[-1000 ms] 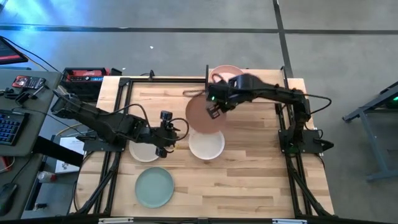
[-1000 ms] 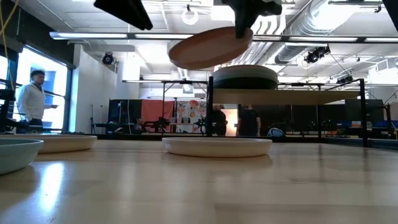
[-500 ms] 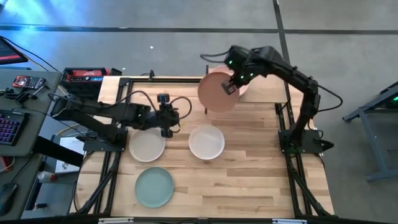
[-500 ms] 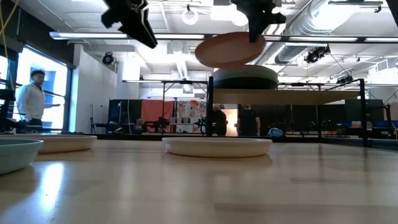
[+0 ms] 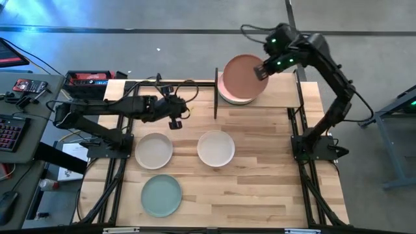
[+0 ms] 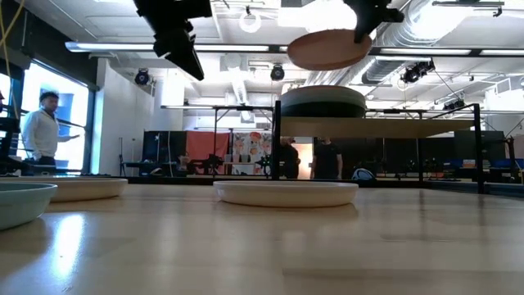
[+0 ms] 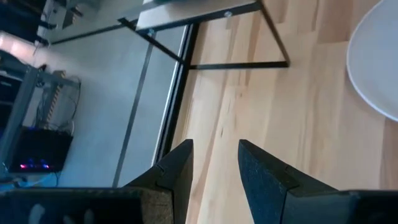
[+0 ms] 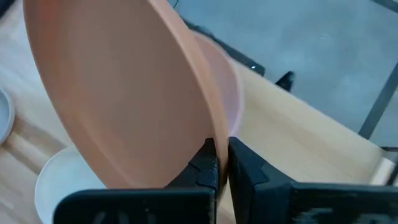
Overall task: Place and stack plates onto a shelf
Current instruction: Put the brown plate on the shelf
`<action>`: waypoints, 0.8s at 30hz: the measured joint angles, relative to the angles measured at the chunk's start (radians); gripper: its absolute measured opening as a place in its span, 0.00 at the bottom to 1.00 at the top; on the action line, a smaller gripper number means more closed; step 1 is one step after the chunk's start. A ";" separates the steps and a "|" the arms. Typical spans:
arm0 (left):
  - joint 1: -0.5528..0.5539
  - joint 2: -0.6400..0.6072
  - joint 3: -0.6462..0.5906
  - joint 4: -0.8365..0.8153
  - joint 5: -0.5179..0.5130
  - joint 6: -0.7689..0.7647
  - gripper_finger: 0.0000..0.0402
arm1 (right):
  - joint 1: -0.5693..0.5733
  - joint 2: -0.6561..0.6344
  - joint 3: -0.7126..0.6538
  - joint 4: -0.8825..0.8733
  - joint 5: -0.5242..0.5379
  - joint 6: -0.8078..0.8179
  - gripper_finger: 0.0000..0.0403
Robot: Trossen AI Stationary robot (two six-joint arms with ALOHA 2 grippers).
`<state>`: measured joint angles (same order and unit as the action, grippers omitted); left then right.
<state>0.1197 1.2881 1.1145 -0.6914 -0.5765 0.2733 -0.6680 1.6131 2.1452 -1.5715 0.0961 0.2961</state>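
Note:
My right gripper is shut on a salmon pink plate, held in the air over the stack of plates on the shelf at the table's far right. On the table rest a cream plate, a white plate and a mint green plate. My left gripper hangs open above the table's far left part, nothing between its fingers. My right gripper pinches the salmon plate's rim between its two fingers, one on the upper face and one on the underside. The fingers slant down at it from the table's right side. The plate is lifted clear above the stack, slightly tilted.
The shelf's black posts stand upright at its left end. To the table's left are a keyboard and a red box. People stand in the room beyond.
My right gripper has carried the salmon plate up and toward the table's far right, from above the table's middle to over the stack on the shelf. My left gripper has swung toward the far edge, away from the cream plate, still open.

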 joint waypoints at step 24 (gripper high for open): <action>0.108 0.000 0.000 0.001 0.037 0.017 0.29 | -0.149 -0.396 -0.490 0.229 0.083 0.135 0.00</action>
<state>0.2279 1.2884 1.1145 -0.6907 -0.5391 0.2902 -0.8172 1.2172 1.6557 -1.3426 0.1789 0.4312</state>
